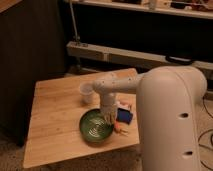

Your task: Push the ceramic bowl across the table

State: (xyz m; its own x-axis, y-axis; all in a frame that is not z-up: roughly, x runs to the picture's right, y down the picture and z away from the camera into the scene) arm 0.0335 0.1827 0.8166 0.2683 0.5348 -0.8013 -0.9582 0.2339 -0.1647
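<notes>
Ceramic bowl (96,126), glossy green, round and shallow, sits upright on the table (55,115), toward the near edge and right of the middle. Pale ring-like glints inside it. Biggest item on the top.

Gripper (110,117) is down at the bowl's right rim, on or just over the inner edge at the upper right; contact looks likely but can't confirm. It is clenched; can't tell whether it is grasping anything, the tip is too dark and blurred against the bowl. White wrist column (106,100) drops straight down to it from a rounded elbow joint, and the white arm (167,107) runs off right into a big foreground housing that covers the table's right end.

Just right of the bowl, touching or nearly so: a small blue packet (125,116) with a white and red bit above it, partly hidden by the arm. A small orange thing (120,130) lies at the bowl's lower right rim, near the table's front edge.

Behind the bowl, a translucent plastic cup (87,93), upright, near the wrist, apart from the bowl.

Table is light wood planks, rectangular. Dark cabinet (30,50) on the left, grey metal rail (120,54) across the back.
</notes>
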